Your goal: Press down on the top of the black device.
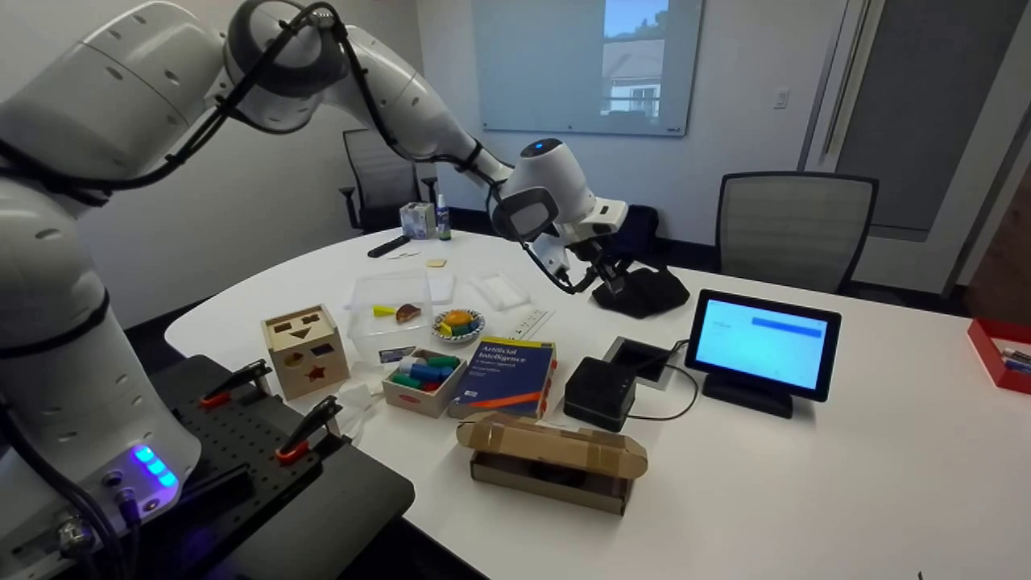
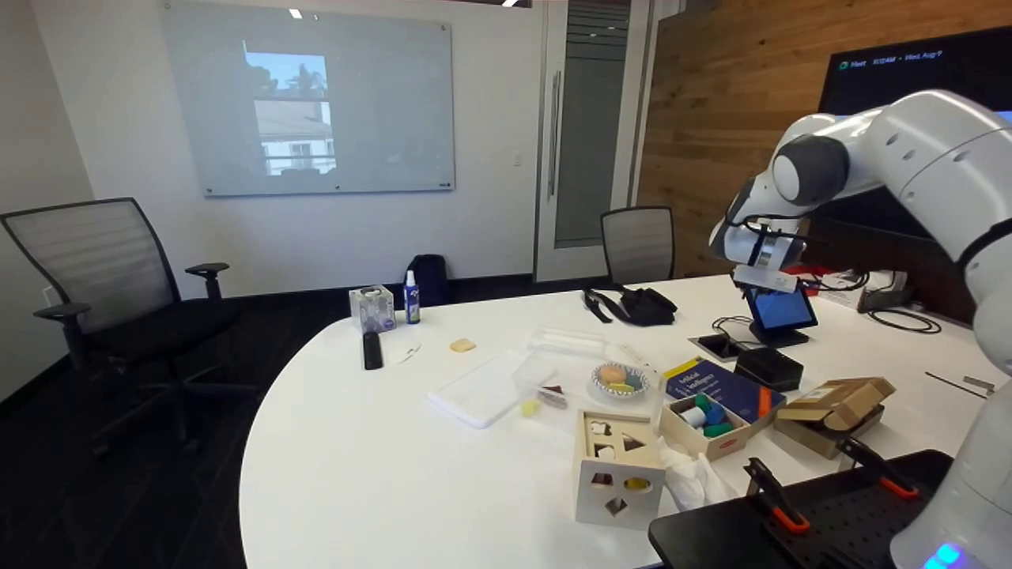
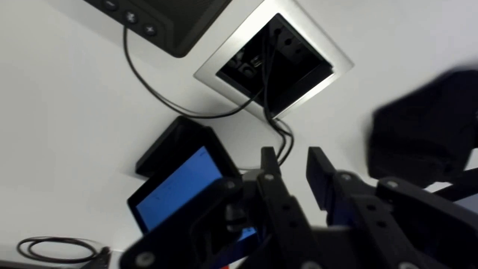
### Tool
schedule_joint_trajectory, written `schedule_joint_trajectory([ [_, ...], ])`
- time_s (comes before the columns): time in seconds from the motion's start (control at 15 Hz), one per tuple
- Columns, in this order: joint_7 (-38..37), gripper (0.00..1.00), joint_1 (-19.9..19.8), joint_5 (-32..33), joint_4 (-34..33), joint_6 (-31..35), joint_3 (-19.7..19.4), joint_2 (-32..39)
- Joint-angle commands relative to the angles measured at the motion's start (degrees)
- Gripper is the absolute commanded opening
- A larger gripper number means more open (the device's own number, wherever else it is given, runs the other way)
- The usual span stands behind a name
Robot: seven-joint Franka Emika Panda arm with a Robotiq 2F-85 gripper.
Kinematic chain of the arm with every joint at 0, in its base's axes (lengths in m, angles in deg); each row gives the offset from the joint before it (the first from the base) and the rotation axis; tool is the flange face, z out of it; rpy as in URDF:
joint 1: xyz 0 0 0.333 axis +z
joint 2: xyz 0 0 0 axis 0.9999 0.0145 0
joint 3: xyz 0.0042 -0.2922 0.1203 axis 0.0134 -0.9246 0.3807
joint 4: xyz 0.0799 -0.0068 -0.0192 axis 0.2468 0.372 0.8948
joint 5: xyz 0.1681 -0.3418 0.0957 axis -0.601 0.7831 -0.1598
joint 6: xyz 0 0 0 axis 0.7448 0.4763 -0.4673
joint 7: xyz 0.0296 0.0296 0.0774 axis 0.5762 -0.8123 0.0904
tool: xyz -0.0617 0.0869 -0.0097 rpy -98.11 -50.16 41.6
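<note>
The black device (image 1: 598, 392) is a low squarish box on the white table; it also shows in an exterior view (image 2: 768, 369). In the wrist view, a corner of the device (image 3: 164, 22) with buttons along its edge is at the top left, cut off by the frame. A thin cable runs from it. My gripper (image 1: 616, 283) is in the air above the table, apart from the device and beyond it, near a black cloth-like item. In the wrist view the gripper (image 3: 290, 152) has its fingers apart with nothing between them.
A tablet with a lit screen (image 1: 765, 338) stands beside the device. A metal-framed cable well (image 3: 209, 73) with cables is close by. A blue book (image 1: 507, 374), a cardboard box (image 1: 556, 475), a block box (image 1: 415, 395) and a black bag-like item (image 1: 644, 292) lie around.
</note>
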Motion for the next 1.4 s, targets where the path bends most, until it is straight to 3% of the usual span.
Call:
schedule_joint_trajectory([
  [0.0, -15.5, 0.00, 6.8, 1.5, -5.9, -6.1, -13.8, 9.3],
  [0.13, -24.0, 0.00, 9.4, 3.7, -7.4, -12.3, -19.9, 13.5],
  [0.33, -32.6, 0.00, 11.0, 7.3, -9.3, -22.7, -23.9, 17.1],
  [0.4, -38.7, 0.00, 8.3, 16.0, -9.8, -24.7, -20.2, 14.9],
  [0.6, -47.3, 0.00, 5.0, 23.9, -14.1, -34.3, -15.5, 14.5],
  [0.93, -54.4, 0.00, -1.9, 30.3, -21.2, -41.0, -6.2, 14.1],
  [1.33, -58.0, 0.00, -8.2, 35.7, -26.2, -43.3, 1.2, 15.1],
])
